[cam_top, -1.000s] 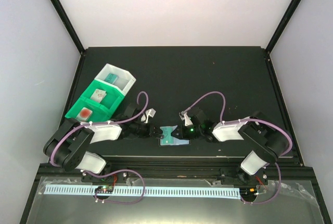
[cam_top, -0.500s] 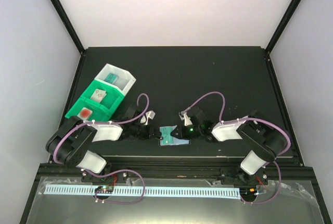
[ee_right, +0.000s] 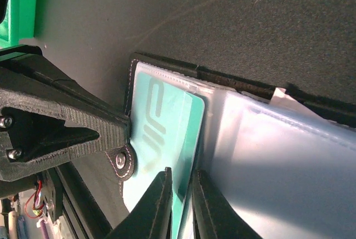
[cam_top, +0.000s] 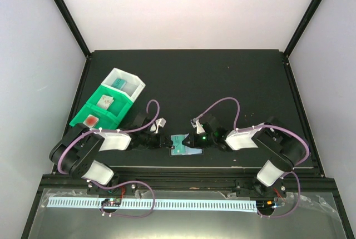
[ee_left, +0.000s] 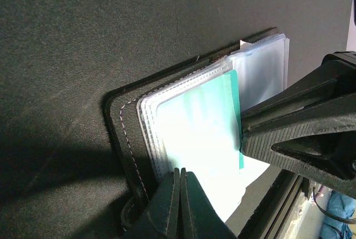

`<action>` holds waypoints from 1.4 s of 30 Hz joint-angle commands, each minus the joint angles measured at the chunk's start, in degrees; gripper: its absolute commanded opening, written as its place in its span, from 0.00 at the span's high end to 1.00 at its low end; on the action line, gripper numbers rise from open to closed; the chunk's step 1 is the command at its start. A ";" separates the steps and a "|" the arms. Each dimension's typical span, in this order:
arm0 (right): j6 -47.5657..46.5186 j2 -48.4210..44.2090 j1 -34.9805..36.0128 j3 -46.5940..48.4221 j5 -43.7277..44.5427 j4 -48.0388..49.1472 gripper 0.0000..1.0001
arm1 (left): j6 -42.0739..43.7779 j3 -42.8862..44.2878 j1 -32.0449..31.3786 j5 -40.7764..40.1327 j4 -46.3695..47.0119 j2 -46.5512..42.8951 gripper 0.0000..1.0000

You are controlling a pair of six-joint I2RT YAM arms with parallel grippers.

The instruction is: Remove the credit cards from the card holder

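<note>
The black card holder [cam_top: 188, 152] lies open near the table's front edge, between both grippers, with its clear pockets facing up. It also shows in the left wrist view [ee_left: 119, 125] and the right wrist view [ee_right: 278, 155]. A teal credit card [ee_right: 167, 122] with pale marks sticks partly out of a pocket; it also shows from above [cam_top: 179, 140] and in the left wrist view [ee_left: 234, 91]. My right gripper [ee_right: 182, 194] is closing on the teal card's edge. My left gripper [ee_left: 179, 192] is shut on the holder's pocket edge by the black cover.
A green bin [cam_top: 89, 110] and a white bin [cam_top: 133, 86] stand at the back left. They hold a card with a red mark [cam_top: 90, 120], a pale card [cam_top: 104, 101] and a teal card [cam_top: 119, 83]. The table's front rail [cam_top: 183, 168] runs just in front of the holder.
My left gripper has shifted slightly to the left. The holder and the teal card have barely moved. Both grippers have closed a little.
</note>
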 commanded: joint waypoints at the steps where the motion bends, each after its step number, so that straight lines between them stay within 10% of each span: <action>1: -0.04 0.83 0.37 0.73 0.77 1.03 0.89 | 1.00 -1.27 -0.42 -2.16 -0.35 0.96 0.98; 26: -0.40 -3.89 -1.04 -3.26 3.23 0.93 0.99 | 2.19 -1.23 -0.44 -4.16 -2.44 0.18 0.98; 42: 1.46 -0.19 -1.23 -2.69 0.62 5.08 0.84 | 2.01 -1.46 -0.47 -4.01 -1.87 0.52 0.98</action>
